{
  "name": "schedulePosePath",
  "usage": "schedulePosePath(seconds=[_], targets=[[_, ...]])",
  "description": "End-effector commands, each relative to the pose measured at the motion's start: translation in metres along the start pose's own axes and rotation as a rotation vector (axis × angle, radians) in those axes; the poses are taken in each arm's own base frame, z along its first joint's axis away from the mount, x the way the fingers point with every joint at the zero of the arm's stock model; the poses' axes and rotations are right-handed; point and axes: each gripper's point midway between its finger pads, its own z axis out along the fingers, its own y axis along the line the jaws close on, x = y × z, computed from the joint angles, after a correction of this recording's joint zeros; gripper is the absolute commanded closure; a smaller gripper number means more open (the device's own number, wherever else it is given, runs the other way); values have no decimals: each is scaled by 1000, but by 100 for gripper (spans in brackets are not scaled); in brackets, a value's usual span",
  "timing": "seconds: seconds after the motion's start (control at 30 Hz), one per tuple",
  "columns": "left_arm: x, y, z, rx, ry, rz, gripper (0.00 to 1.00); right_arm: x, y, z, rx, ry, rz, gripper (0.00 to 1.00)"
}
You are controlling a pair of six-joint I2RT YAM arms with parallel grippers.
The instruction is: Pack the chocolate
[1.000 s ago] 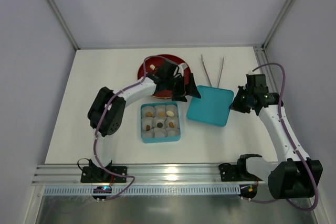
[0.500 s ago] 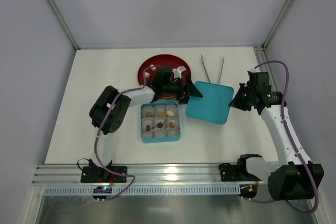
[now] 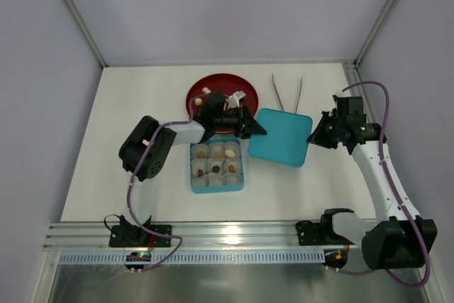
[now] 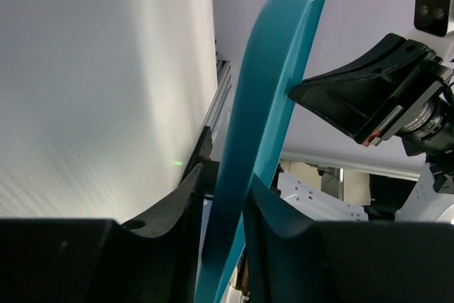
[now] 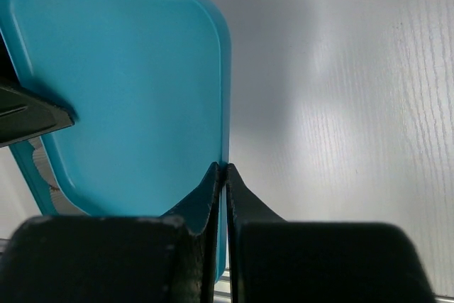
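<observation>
Gripping a teal lid [image 3: 284,140] from opposite sides, both claws are closed on its rim. The left claw [image 3: 255,129] pinches the lid's left edge and the right claw [image 3: 316,140] pinches its right edge. The chocolate [image 3: 216,160] sits in paper cups inside an open blue box [image 3: 217,189] on the white surface [image 3: 142,104], just left of the lid. Pale pieces lie on a red plate [image 3: 213,84] behind the box.

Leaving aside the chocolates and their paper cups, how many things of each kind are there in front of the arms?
Red plate: 1
Teal box: 1
Teal lid: 1
Metal tweezers: 1
Total: 4
</observation>
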Motion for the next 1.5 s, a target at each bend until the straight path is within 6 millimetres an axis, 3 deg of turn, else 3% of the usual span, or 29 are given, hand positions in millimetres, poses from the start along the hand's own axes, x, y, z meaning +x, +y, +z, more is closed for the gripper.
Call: schedulePosePath(seconds=[0.0,0.2,0.3,0.6,0.77,0.9,1.0,1.13,1.27,1.47], targets=[[4,-34,-13,69,1,72,74,-15,17,-3,-75,-46,-21,96],[6,-30,-20,15,-3,85,100,-10,26,2,-52,-50,-78,96],[10,-31,-26,-23,-3,99,100,-7,31,3,-34,-60,-122,96],[17,-31,-51,-126,-1,79,100,-13,46,2,21,-155,-278,54],[19,-28,-70,-169,-10,28,100,-27,64,-19,42,-286,-397,40],[20,-33,-90,-217,-5,-29,100,-28,96,-46,-13,-370,-535,37],[25,-31,-107,-261,9,-75,100,-7,130,-65,-77,-404,-690,37],[31,-32,-127,-271,20,-144,100,40,170,-82,-189,-399,-930,37],[39,-37,-146,-316,36,-180,100,78,189,-84,-195,-371,-1115,37],[53,-43,-158,-336,49,-234,100,119,214,-100,-224,-375,-1281,37]])
